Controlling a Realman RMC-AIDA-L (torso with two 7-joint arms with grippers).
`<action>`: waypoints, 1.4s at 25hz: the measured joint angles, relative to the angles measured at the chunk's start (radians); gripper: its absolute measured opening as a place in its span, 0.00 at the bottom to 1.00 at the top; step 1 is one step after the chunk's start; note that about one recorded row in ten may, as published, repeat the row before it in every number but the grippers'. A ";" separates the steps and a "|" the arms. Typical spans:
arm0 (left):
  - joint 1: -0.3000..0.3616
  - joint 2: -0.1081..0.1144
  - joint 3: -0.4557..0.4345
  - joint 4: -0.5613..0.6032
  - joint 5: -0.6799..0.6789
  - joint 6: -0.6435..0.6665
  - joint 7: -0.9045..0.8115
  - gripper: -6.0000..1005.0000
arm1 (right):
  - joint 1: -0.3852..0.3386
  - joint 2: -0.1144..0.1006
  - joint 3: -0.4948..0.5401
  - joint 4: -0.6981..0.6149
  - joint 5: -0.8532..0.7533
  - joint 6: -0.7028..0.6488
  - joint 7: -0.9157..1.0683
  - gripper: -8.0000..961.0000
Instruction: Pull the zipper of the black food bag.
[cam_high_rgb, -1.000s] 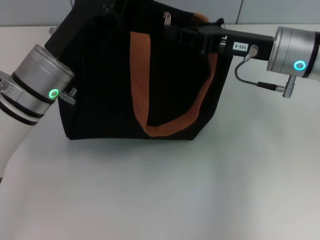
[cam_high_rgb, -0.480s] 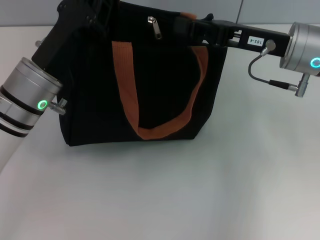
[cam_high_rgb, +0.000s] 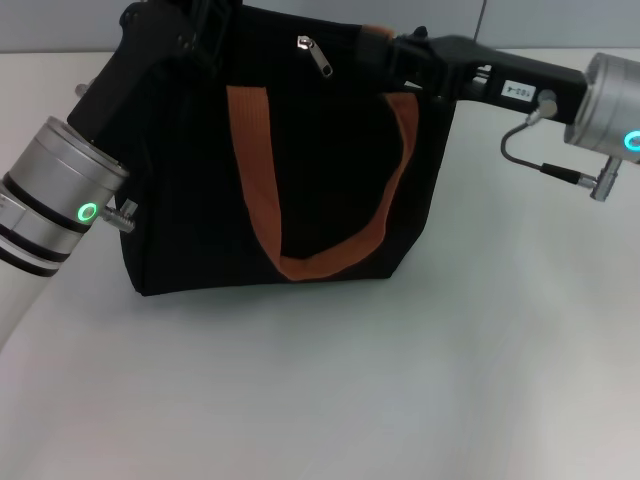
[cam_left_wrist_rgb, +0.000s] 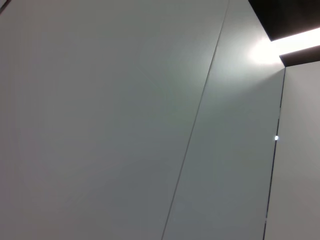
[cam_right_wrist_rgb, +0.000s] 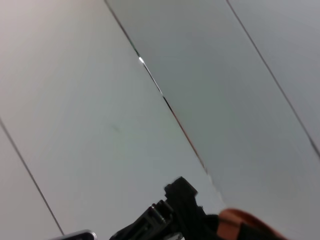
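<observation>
The black food bag (cam_high_rgb: 190, 170) stands on the white table at the back centre, with an orange-brown strap (cam_high_rgb: 254, 190) hanging in a loop down its front. The zipper (cam_high_rgb: 319, 57), a small silver pull tab, hangs at the bag's top edge, left of my right gripper. My right gripper (cam_high_rgb: 384, 47) is at the bag's top right edge, shut beside the strap's end. That strap end (cam_right_wrist_rgb: 241, 226) shows in the right wrist view. My left gripper (cam_high_rgb: 188, 20) is at the bag's top left corner, dark against the fabric.
The white table (cam_high_rgb: 350, 380) stretches in front of the bag. A grey panelled wall (cam_left_wrist_rgb: 150, 120) fills the left wrist view and most of the right wrist view. A cable (cam_high_rgb: 520, 150) loops under my right wrist.
The bag's top and the zipper tab shifted left and a little down from 1.0 s ago, and the strap loop straightened. My left arm moved with it, my right arm moved right. My right arm has since risen slightly.
</observation>
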 joint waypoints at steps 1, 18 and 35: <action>-0.002 0.000 0.000 -0.002 0.000 0.002 0.000 0.17 | -0.010 0.001 -0.003 0.012 0.027 -0.008 -0.062 0.01; -0.087 0.000 0.015 -0.052 0.048 0.004 0.006 0.17 | -0.025 0.003 -0.002 0.242 0.155 -0.041 -0.384 0.39; -0.092 0.000 0.010 -0.062 0.054 -0.011 0.007 0.17 | -0.023 -0.004 -0.006 0.257 0.149 -0.079 -0.221 0.63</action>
